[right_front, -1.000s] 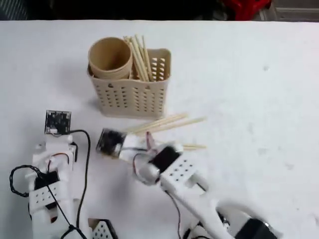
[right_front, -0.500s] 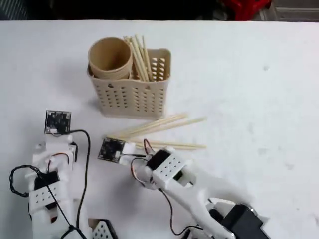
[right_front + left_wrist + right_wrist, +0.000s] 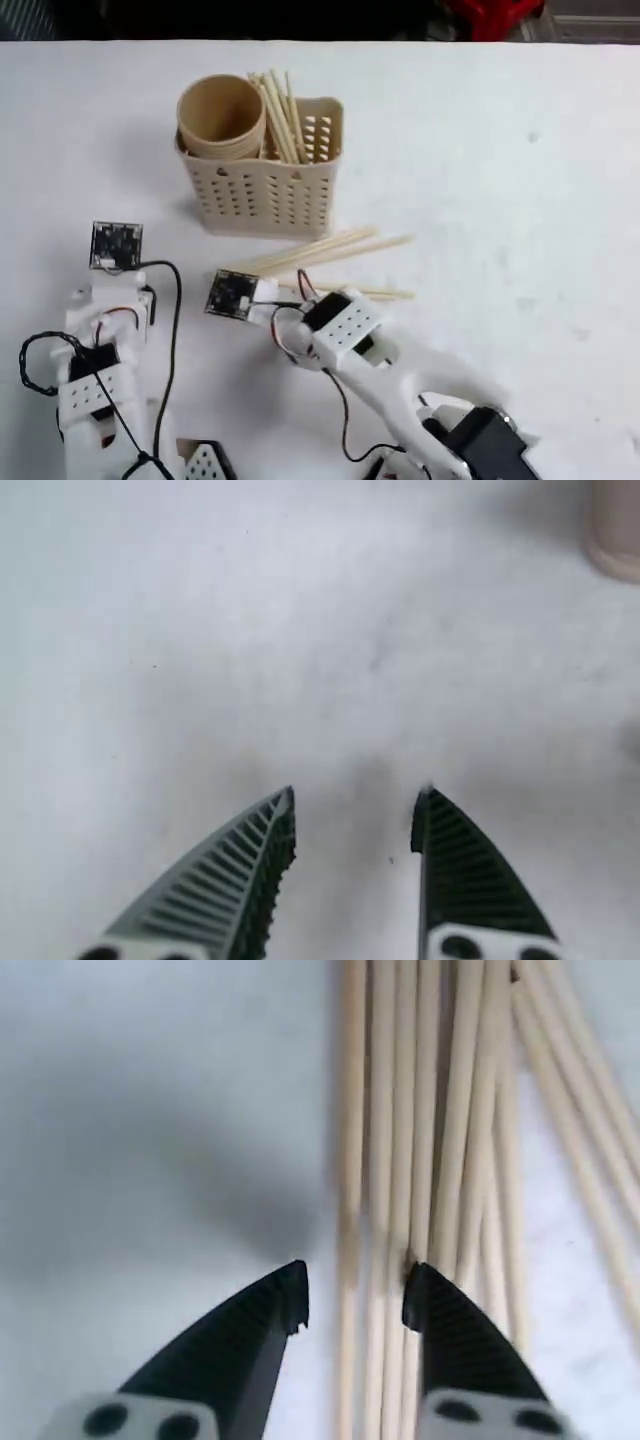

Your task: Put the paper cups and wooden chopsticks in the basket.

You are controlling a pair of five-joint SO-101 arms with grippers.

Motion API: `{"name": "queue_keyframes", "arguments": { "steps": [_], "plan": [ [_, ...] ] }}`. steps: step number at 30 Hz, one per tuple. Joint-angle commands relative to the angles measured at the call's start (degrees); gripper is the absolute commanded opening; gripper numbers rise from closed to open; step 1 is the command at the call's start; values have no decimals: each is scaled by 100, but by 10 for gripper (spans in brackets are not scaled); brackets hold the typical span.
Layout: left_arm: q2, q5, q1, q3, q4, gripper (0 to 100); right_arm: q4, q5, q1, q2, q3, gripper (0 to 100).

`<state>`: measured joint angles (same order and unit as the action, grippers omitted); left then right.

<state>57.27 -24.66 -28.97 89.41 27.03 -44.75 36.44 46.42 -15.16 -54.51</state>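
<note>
Several pale wooden chopsticks [image 3: 330, 250] loose on white table [image 3: 500, 150], just nearer than beige perforated plastic basket [image 3: 265, 195].

Stacked brown paper cups [image 3: 221, 115] upright in left part of basket, further chopsticks [image 3: 278, 115] leaning just right of them, tips above rim. Loose sticks fanned, running left to right, some touching one another. Right gripper [image 3: 355, 1295] low over left end of that bundle, jaws parted and clamping nothing, a stick or two in the gap between fingertips; whether touching wood, cannot tell. Left gripper [image 3: 355, 810] at near left, well apart from basket and sticks, jaws likewise parted, empty, over bare table.
</note>
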Motion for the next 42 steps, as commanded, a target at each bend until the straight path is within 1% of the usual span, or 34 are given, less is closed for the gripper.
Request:
{"name": "queue_keyframes", "arguments": {
  "steps": [1,3,7,10,17,19,21,27,33,42],
  "plan": [
    [92,-62,66,-26,-105,203,233,158,-84,418,176,164],
    [92,-62,66,-26,-105,203,268,167,-92,637,316,163],
    [92,-62,66,-26,-105,203,171,185,-321,690,448,163],
    [92,-62,66,-26,-114,203,163,176,-347,673,422,157],
    [92,-62,66,-26,-114,203,127,158,-374,655,440,36],
    [92,-62,66,-26,-114,203,92,158,-409,655,448,16],
    [92,-62,66,-26,-114,203,-57,158,-523,620,545,17],
    [92,-62,66,-26,-114,203,-611,158,-1007,-277,633,17],
    [92,-62,66,-26,-114,203,-690,193,-1297,-1209,308,17],
    [92,-62,66,-26,-114,203,-875,202,-1692,-1947,202,18]
  ]
}}
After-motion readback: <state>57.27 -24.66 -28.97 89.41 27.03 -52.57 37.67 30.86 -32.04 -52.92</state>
